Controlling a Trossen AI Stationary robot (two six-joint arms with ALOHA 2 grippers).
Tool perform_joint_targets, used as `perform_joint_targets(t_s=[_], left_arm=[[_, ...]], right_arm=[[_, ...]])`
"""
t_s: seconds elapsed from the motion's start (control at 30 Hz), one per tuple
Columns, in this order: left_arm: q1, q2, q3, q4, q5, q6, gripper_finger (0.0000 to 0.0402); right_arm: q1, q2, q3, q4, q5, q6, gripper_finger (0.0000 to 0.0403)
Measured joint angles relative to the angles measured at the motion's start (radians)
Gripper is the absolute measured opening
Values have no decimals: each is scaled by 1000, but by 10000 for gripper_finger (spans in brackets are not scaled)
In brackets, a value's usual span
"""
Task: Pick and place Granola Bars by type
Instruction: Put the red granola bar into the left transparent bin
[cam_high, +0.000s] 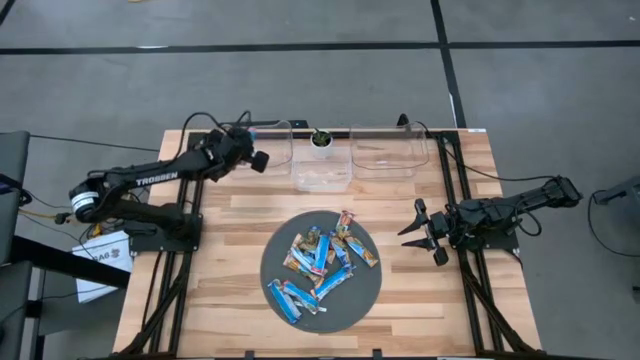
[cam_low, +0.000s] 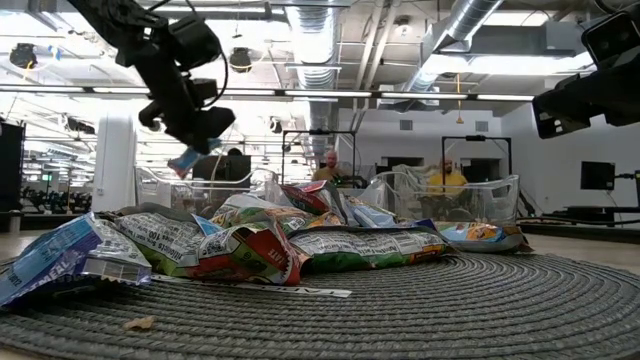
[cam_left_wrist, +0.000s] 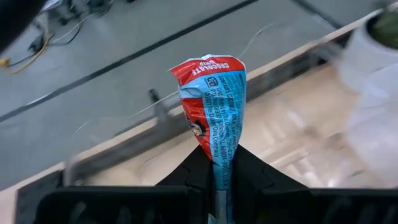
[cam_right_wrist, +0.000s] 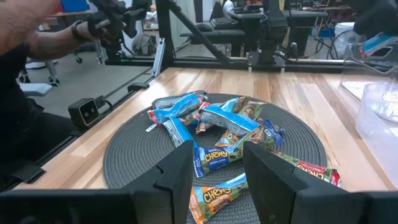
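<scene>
Blue-and-red granola bar (cam_left_wrist: 214, 109) pinched at wrapper end by left gripper (cam_left_wrist: 217, 177): light, crinkly, slippery foil; right gripper (cam_right_wrist: 214, 165) spread, idle.

you see the granola bars (cam_low: 270, 240) heaped mid-frame on a woven mat (cam_low: 480, 300); upper left, the left gripper (cam_low: 195, 135) pinches a blue bar (cam_low: 186, 159).

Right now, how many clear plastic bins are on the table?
3, side by side along the far edge: one clear bin at the left, by the left gripper holding a bar, a smaller one in the middle, the other bin further right.
</scene>
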Motion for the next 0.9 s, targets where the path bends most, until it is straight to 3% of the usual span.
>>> perform_joint_targets(t_s=[0.33,0.7,0.9], left_arm=[[123,37,0,-49,-23,6,29],[188,160,0,-48,113,-51,29],[196,166,0,-46,130,-61,29]], right_arm=[[0,0,0,0,0,0,133],[0,0,0,0,0,0,133],[0,0,0,0,0,0,134]])
